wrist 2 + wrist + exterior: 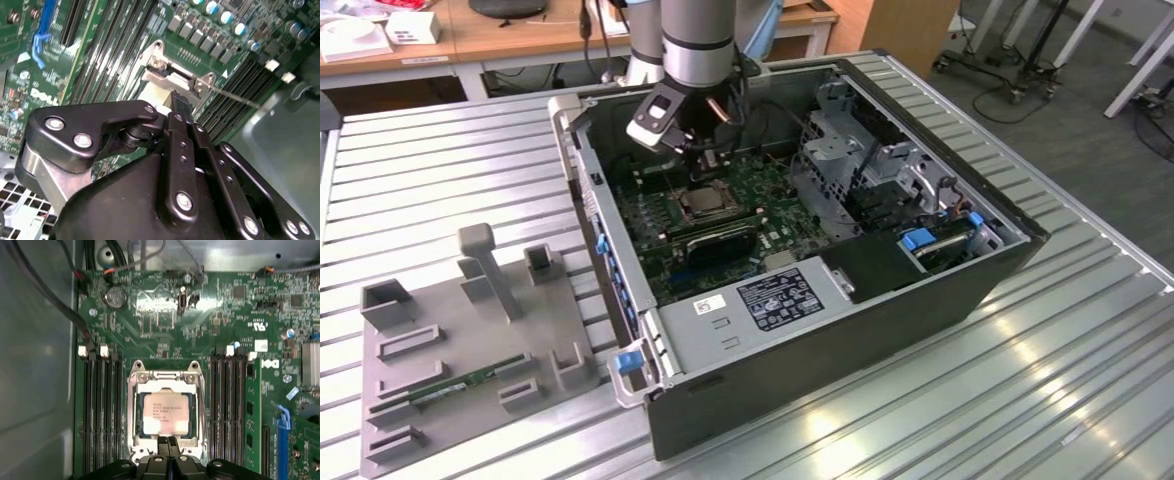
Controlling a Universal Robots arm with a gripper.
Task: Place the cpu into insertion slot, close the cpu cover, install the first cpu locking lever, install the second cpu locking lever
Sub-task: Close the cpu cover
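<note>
Just off the tips of the gripper [167,441] the cpu [165,413] lies with open air above it. Banks of memory slots [100,410] flank it on both sides, a grey case wall [35,365] rises just past one bank, and a metal drive cage [847,150] stands close beside the gripper.

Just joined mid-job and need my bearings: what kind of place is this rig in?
Probably a lab or workshop: an open computer case sits on a ribbed metal table, with wooden desks and wheeled stands beyond.
</note>
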